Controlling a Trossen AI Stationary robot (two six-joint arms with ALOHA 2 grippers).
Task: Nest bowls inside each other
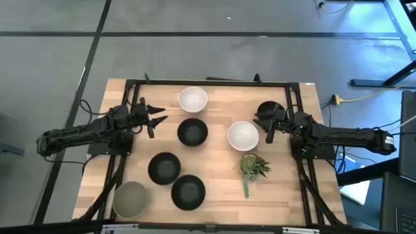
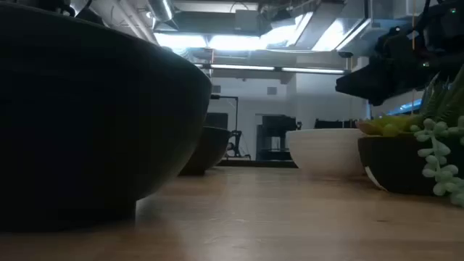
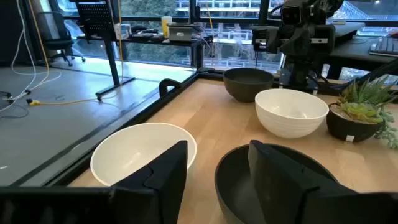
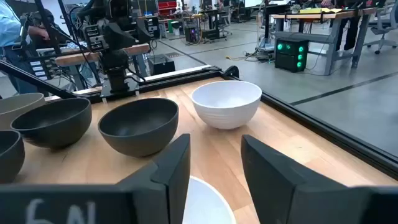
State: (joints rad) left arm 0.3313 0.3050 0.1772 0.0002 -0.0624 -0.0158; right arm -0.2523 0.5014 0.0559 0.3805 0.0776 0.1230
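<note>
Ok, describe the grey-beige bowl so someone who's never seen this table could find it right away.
Start at the wooden table and go to its near left corner, on the left arm's side. The grey-beige bowl sits there alone, nearest that corner. The other bowls are black or white; this is the only dull, sandy-coloured one.

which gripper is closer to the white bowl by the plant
Right. The right gripper is just beside the white bowl, at its far-right edge; the left gripper sits across the table, beyond a black bowl.
</note>
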